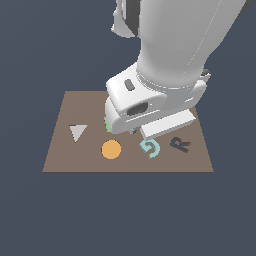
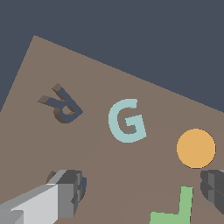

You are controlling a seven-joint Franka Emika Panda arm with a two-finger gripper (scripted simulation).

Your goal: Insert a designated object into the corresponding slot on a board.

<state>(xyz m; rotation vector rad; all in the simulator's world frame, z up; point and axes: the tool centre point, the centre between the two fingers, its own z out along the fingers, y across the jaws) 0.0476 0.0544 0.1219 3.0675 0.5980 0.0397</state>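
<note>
On the brown board (image 2: 87,78), between the orange disc (image 2: 196,148) and the R-shaped recess (image 2: 63,105), we see the light-blue G (image 2: 127,121) lying flat, not seated in its slot. We judge it light, rigid and thin, best pinched across its outer curve. Its opening faces the disc; no clear long axis. Our gripper (image 2: 144,188) hangs open, empty, fingers well apart, just short of it.

Claw (image 2: 142,190) spread wide, empty, pointing down.
</note>
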